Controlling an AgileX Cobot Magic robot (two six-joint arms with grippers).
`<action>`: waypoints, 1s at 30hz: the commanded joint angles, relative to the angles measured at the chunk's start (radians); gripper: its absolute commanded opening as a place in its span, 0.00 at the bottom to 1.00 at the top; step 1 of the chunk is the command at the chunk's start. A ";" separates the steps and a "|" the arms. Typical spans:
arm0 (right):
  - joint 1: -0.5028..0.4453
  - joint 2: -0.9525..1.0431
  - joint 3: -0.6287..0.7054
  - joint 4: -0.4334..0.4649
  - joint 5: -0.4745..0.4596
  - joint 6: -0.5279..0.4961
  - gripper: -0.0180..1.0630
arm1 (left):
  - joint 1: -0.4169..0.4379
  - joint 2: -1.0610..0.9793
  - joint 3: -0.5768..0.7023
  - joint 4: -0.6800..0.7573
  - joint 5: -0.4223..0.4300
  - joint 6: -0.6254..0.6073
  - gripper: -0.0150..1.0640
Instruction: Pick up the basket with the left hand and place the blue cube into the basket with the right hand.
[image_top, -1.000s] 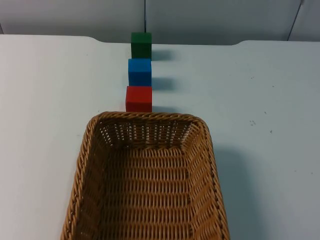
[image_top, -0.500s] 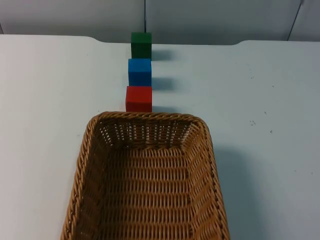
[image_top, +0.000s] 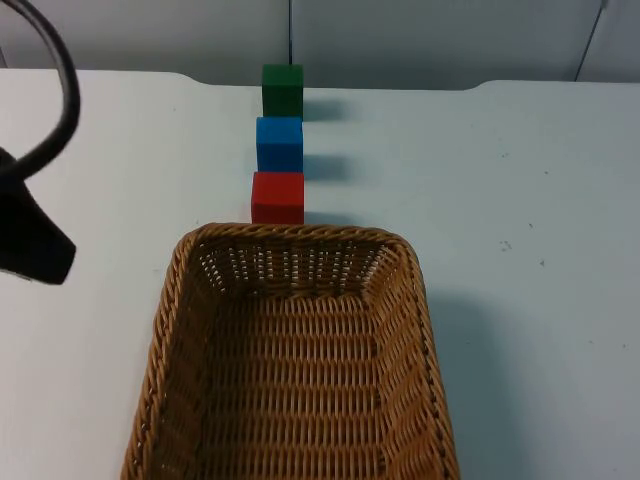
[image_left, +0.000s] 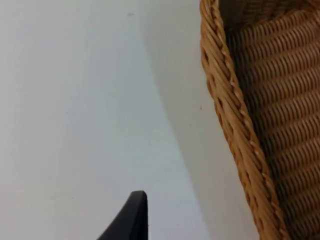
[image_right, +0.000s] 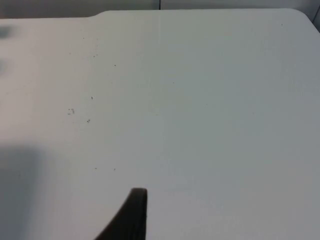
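My left gripper (image_top: 35, 245) hangs over the white surface (image_top: 540, 180) just beside the wicker basket (image_top: 295, 350), off its left long wall, not touching it. From my left wrist I see one of its fingers (image_left: 131, 220) above bare surface with the braided rim (image_left: 227, 115) close alongside; whether those fingers are apart or together I cannot tell. My right gripper waits away from the cubes, one of its fingers (image_right: 131, 212) over plain surface, and its state I cannot tell either.

The blue cube (image_top: 279, 143) stands beyond the basket's far end, in a straight file: the red cube (image_top: 277, 197) just beside the basket's far wall, the blue one behind it, the green cube (image_top: 283, 90) farthest from the basket. All three stand apart from each other.

The step in hand, as I judge it, is taking hold of the basket. To do it well I should bring my left gripper square to the left wall so that one finger goes inside and one outside, bite low enough under the braided rim to avoid slipping, and lift level. The weave is likely to flex, so a firm hold matters. I should not push the basket toward the red cube, since a nudge would disturb the file.
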 joint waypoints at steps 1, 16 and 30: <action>-0.006 -0.003 0.001 -0.004 -0.009 0.000 0.98 | -0.003 0.035 -0.009 -0.055 -0.008 0.046 0.98; -0.006 -0.003 0.001 -0.004 -0.009 0.000 0.98 | -0.009 0.380 -0.101 -0.173 -0.024 0.097 0.98; -0.006 -0.003 0.001 -0.007 -0.009 0.000 0.98 | -0.021 0.559 -0.101 -0.314 0.006 0.249 0.98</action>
